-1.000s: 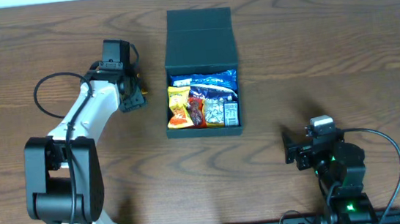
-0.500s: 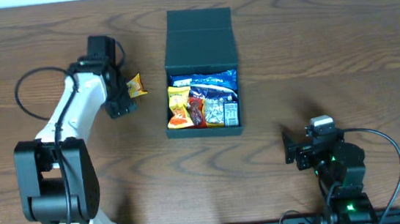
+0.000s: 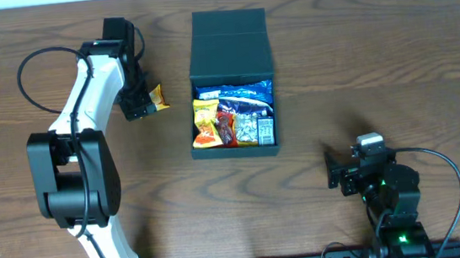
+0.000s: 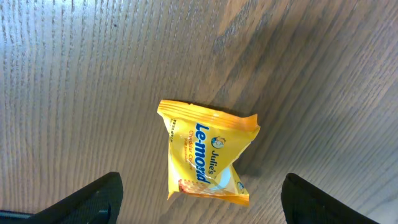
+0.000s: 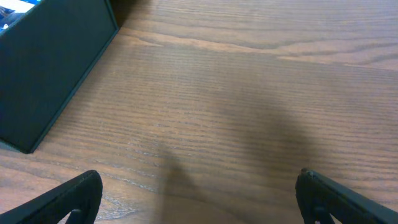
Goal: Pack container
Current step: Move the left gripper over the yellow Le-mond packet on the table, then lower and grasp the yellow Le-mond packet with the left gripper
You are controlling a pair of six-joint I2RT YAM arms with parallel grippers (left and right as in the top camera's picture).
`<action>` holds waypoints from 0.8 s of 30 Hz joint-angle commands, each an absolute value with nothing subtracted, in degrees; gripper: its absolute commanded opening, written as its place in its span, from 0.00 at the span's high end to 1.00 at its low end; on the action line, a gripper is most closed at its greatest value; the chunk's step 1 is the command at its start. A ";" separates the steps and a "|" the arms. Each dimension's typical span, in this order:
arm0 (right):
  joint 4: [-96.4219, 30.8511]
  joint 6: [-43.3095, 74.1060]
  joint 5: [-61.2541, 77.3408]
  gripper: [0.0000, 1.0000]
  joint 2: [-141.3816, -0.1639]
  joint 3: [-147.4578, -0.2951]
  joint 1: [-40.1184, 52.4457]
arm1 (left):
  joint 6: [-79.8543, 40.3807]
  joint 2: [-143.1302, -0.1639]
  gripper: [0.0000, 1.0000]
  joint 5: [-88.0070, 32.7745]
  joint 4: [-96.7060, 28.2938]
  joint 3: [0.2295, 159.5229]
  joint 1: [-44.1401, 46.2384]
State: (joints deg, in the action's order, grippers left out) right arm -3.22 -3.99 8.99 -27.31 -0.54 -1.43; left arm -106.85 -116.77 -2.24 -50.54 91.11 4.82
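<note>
Packets of snacks (image 3: 234, 118) fill the container (image 3: 229, 51), which stands at the middle of the table (image 3: 393, 62) with its lid folded back toward the far edge. Among them are a yellow one, a blue one and a dark red one, packed side by side.

To the left of the container, apart from it, a yellow packet (image 4: 206, 157) lies on the bare wood. The left gripper (image 3: 138, 106) hangs right beside it, jaws spread wide and gripping nothing. In the left wrist view the two fingers (image 4: 93, 200) stand on either side of the packet with clear wood showing between each and the wrapper. The packet looks to lie flat, though one corner may be folded under.

The right gripper (image 3: 334, 170) sits near the front right of the table, well apart from the container. Its jaws are also fully spread and empty. In the right wrist view only wood lies between them, and a dark corner of the container shows at the upper left.
</note>
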 commanded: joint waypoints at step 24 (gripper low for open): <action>-3.27 -3.68 8.82 0.01 -27.00 -0.32 -1.80 | -107.92 -124.16 0.17 -4.49 -48.31 92.47 5.30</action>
State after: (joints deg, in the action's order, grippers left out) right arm -3.22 -3.99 8.99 -27.31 -0.54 -1.43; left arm -107.18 -122.83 -4.36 -48.23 91.59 5.15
